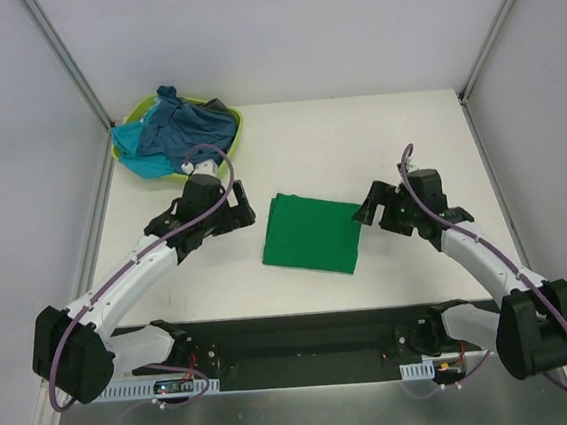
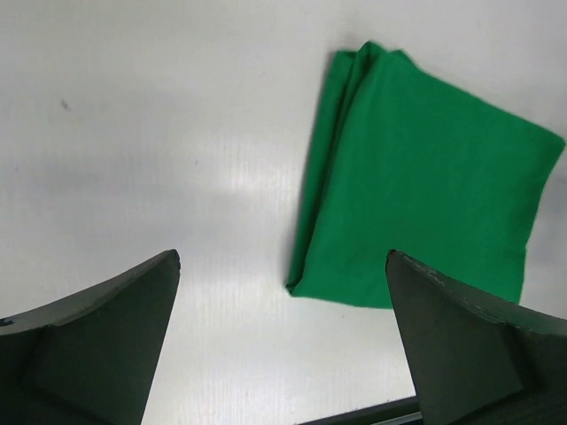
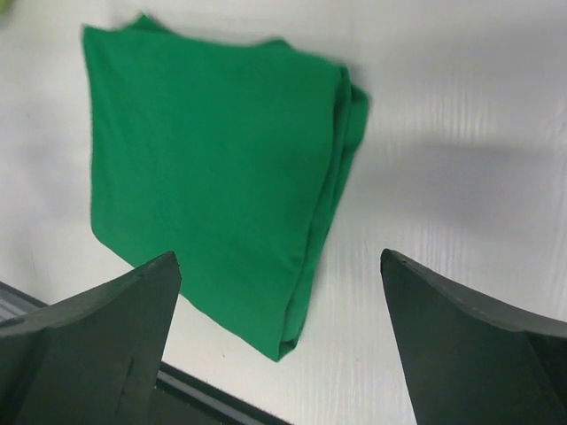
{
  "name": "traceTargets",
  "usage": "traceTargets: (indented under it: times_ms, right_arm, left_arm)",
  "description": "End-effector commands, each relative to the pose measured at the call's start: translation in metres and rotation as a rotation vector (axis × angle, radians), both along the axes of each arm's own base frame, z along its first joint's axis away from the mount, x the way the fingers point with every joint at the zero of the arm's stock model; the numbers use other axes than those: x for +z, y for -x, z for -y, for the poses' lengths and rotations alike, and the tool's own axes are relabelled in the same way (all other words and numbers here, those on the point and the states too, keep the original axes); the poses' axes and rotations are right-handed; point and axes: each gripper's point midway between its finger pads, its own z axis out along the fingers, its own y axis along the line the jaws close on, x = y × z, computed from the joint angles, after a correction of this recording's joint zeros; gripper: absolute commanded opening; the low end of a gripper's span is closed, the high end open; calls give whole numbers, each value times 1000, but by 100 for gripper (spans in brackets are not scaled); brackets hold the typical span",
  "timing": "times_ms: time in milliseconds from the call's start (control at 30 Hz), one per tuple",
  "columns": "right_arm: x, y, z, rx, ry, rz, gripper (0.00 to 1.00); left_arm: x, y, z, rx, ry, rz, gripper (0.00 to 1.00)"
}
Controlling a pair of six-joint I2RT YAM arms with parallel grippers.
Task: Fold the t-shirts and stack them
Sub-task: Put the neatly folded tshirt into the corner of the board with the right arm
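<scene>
A bright green t-shirt (image 1: 313, 233) lies folded into a flat rectangle in the middle of the table. It also shows in the left wrist view (image 2: 425, 190) and in the right wrist view (image 3: 208, 168). Dusty blue (image 1: 190, 129), turquoise (image 1: 137, 146) and dark grey (image 1: 219, 108) t-shirts lie heaped in the basket at the back left. My left gripper (image 1: 235, 207) is open and empty, just left of the green shirt; it also shows in the left wrist view (image 2: 282, 266). My right gripper (image 1: 372, 209) is open and empty, just right of the shirt; it also shows in the right wrist view (image 3: 279, 266).
A lime-green plastic basket (image 1: 238, 126) stands at the back left corner against the wall. A black base rail (image 1: 296, 342) runs along the near table edge between the arm bases. Grey walls close in the table on three sides.
</scene>
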Motion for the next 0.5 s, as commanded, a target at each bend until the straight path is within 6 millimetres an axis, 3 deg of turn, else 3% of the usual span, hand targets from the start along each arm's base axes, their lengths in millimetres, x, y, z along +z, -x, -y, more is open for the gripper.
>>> traceTargets:
  times_ms: [0,167,333,467]
  right_arm:
    - [-15,8,-18,-22,-66,-68,98]
    - [-42,9,-29,-37,17,-146,93]
    - [-67,9,-28,-93,112,-213,76]
    - [-79,12,-40,-61,130,-257,62]
  left_arm:
    - [-19,17,-17,90,7,-24,99]
    - [-24,22,-17,84,14,-37,99]
    - [-26,22,-20,89,3,-37,99]
    - [-29,22,-23,101,-12,-37,99]
